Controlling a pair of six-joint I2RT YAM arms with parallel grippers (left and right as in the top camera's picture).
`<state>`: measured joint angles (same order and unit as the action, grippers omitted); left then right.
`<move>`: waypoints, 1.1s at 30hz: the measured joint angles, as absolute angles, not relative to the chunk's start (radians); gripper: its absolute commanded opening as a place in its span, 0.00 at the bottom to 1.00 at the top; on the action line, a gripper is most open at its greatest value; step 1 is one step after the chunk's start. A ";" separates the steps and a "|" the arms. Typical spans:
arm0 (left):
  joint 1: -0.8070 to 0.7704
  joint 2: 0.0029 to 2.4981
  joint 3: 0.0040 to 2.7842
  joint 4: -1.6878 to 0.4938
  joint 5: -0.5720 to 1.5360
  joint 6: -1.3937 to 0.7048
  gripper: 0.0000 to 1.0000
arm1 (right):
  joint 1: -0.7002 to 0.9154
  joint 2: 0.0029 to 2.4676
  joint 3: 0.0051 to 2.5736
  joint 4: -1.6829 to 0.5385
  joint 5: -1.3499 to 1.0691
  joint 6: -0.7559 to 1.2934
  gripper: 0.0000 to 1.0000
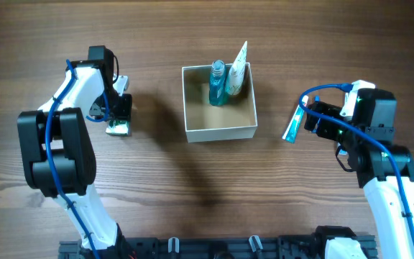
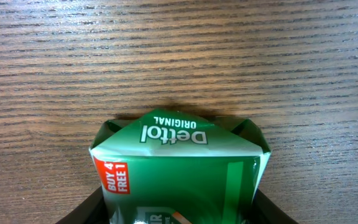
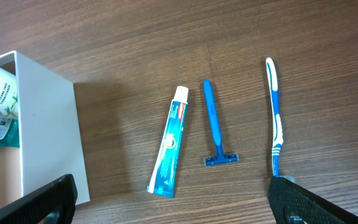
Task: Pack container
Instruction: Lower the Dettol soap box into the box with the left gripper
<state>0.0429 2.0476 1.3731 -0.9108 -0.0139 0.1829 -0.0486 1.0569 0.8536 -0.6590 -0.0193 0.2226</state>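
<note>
Container (image 1: 219,133), a cream-white square cardboard box, sat upper ctr of the overhead frame w/ blue bottle (image 1: 218,85) & white tube (image 1: 236,72) already inside. Left pincer (image 2: 179,213) straddled green Dettol carton (image 2: 179,155), clamped on it. Right pincer (image 3: 173,202) gaped open, empty, above toothpaste tube (image 3: 169,143), blue razor (image 3: 214,124), blue-white toothbrush (image 3: 275,118) on the tabletop. All four unpacked, so prob. a third done.

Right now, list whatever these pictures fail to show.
- Left wrist: the green carton loses its lower half to the bottom edge.
- Overhead: the left end effector covers most of that carton; grip hidden there.
- Overhead: the right arm hides the razor and toothbrush.
- Right wrist: the left edge cuts off the box and its contents.
</note>
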 measured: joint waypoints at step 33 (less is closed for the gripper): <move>-0.301 1.694 1.554 -1.047 0.017 -0.219 0.04 | -0.049 1.057 0.854 -0.662 -0.019 0.223 1.00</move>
